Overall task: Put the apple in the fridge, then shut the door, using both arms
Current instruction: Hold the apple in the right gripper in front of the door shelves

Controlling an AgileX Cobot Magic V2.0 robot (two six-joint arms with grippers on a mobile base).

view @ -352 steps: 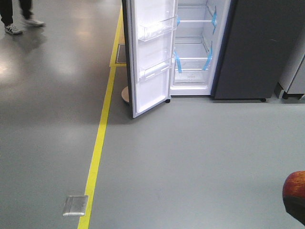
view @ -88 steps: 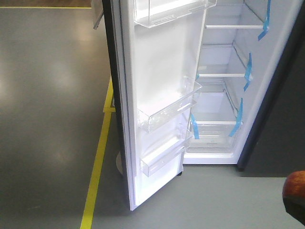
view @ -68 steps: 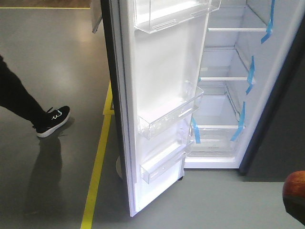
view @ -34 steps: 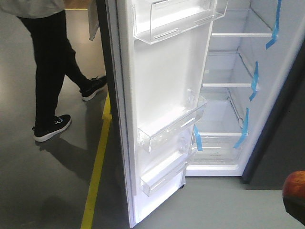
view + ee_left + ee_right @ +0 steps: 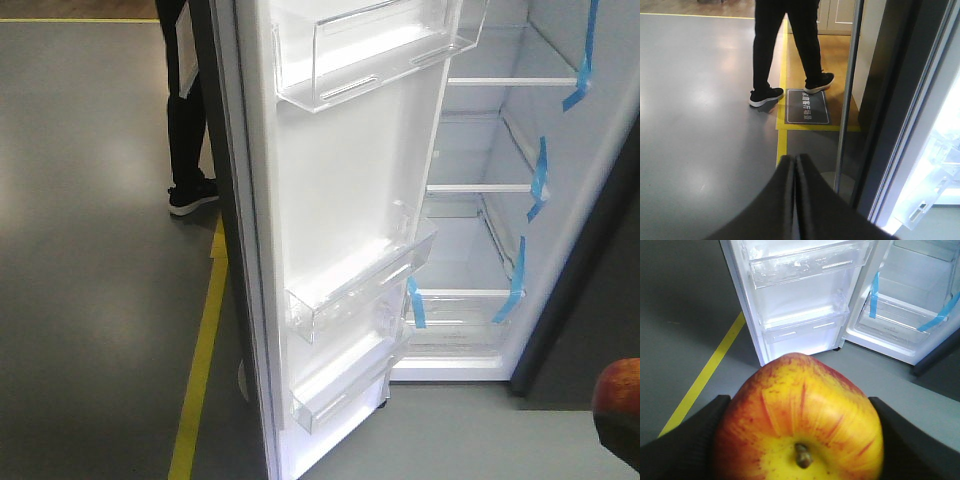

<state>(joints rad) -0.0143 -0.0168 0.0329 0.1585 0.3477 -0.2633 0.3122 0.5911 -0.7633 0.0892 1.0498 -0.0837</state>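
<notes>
The right gripper [image 5: 800, 452] was clamped on the apple [image 5: 800, 405], one dark finger [image 5: 687, 442] pressed against each side, with the yellow patch and stem facing the wrist camera. In the front view the apple [image 5: 617, 388] sat at the lower right edge, outside the fridge [image 5: 480, 140] and in front of its open compartment. The left gripper [image 5: 795, 195] was closed with its fingers pressed flat together, holding nothing, and it pointed past the dark outer edge of the door [image 5: 900, 100].

The door [image 5: 340, 200] stood wide open, showing its white lining and clear bins [image 5: 370, 60]. Inside the fridge, glass shelves [image 5: 480, 186] carried strips of blue tape [image 5: 540, 180], and a clear drawer [image 5: 900, 315] sat at the bottom.

A yellow line [image 5: 195, 370] ran along the grey floor [image 5: 90, 250] left of the door. Beyond it a person [image 5: 785, 45] in black trousers and black shoes stood beside a dark floor sign [image 5: 807, 106].
</notes>
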